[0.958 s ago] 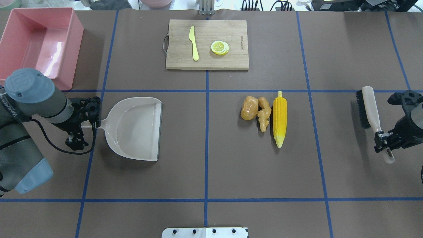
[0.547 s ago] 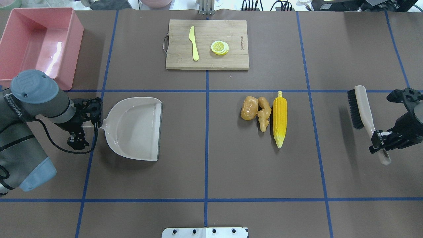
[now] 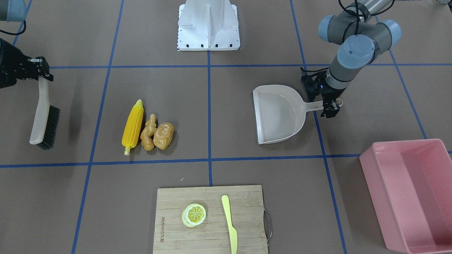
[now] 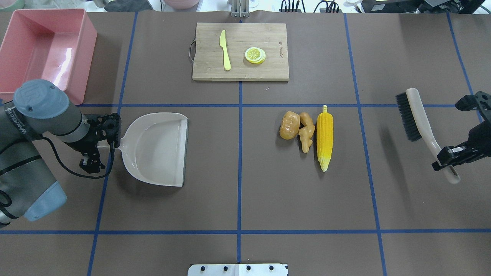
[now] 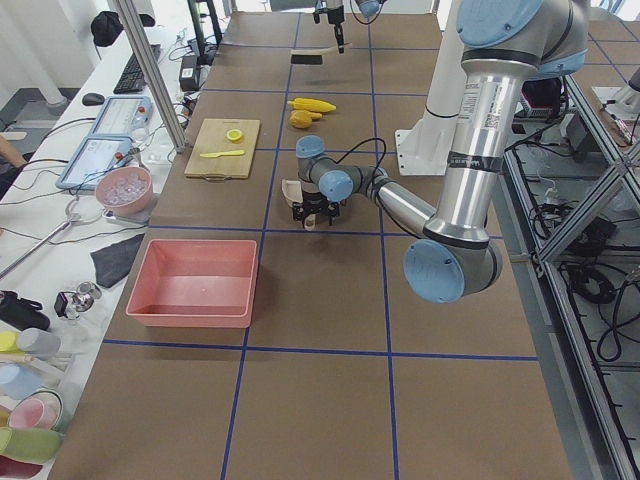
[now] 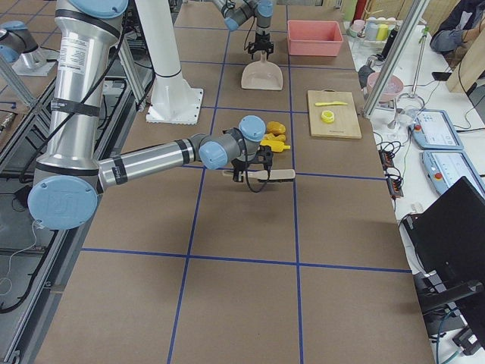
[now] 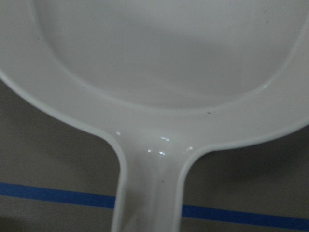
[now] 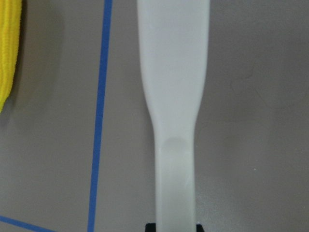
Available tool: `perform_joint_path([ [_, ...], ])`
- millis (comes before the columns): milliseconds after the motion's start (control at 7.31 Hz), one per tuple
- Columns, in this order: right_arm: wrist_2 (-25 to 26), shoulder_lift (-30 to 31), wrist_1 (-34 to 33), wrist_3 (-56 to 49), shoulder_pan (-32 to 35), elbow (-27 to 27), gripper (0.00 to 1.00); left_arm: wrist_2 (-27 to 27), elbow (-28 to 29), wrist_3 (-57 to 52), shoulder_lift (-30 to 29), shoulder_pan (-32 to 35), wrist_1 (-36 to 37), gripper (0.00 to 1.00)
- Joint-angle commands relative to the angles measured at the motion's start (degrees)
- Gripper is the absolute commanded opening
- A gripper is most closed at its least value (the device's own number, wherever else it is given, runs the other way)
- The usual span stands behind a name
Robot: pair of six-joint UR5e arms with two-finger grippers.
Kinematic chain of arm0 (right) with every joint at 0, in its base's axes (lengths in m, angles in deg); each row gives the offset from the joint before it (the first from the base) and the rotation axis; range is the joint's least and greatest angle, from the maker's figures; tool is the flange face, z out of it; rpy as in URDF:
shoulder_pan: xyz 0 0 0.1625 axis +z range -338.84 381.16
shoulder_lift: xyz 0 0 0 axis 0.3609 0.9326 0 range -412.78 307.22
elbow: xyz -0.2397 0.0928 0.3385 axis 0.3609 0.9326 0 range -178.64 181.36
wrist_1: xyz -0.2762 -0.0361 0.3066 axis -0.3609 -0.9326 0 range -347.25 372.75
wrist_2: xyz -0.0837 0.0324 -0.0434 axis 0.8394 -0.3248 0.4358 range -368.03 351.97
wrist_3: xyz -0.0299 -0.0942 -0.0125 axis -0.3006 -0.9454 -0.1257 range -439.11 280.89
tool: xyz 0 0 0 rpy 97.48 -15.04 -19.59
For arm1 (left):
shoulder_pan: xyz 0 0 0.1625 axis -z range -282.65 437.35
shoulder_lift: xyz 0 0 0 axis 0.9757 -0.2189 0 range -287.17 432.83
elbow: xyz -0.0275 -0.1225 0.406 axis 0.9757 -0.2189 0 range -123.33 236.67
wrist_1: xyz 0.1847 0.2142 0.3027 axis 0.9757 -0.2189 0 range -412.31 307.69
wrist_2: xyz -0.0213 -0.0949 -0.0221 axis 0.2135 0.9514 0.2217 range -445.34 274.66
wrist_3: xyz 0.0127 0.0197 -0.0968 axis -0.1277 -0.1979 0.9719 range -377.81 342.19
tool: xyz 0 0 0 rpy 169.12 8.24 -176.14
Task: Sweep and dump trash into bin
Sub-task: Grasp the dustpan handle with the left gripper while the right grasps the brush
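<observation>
The trash lies together right of the table's middle: a yellow corn cob (image 4: 325,138), a tan ginger root (image 4: 306,131) and a brown potato lump (image 4: 289,125). The pink bin (image 4: 87,65) stands at the far left. My left gripper (image 4: 107,143) is closing on the handle of a beige dustpan (image 4: 157,147), which rests on the table with its mouth toward the trash. My right gripper (image 4: 447,155) is shut on the handle of a black-bristled brush (image 4: 416,119), held above the table to the right of the corn. The right wrist view shows the brush handle (image 8: 176,145) and the corn's edge (image 8: 9,48).
A wooden cutting board (image 4: 241,51) at the far middle carries a yellow-green knife (image 4: 225,50) and a lemon slice (image 4: 255,55). Blue tape lines grid the brown table. The robot's base plate (image 4: 238,269) sits at the near edge.
My right gripper has raised the brush and tilted it, its head swinging farther from the robot. The left arm and dustpan have barely moved.
</observation>
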Motion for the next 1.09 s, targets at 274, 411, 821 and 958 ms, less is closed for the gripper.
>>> perform_joint_path([
  [274, -7.2, 0.3, 17.5, 4.4, 0.2, 7.4, 0.0, 1.9, 0.1, 0.0, -0.7, 0.4, 0.7, 0.6],
  [411, -8.6, -0.4, 17.8, 8.6, 0.1, 7.7, 0.0, 1.9, 0.2, 0.0, -0.7, 0.4, 1.6, 0.6],
  [821, -11.9, -5.5, 17.8, 22.8, 0.1, 9.1, 0.0, 1.9, 1.3, -0.8, -0.7, 0.4, 1.6, 0.58],
  [958, -11.8, -7.6, 17.8, 26.5, -0.1, 9.4, 0.0, 1.9, 1.3, -0.8, -0.7, 0.4, 1.6, 0.53],
])
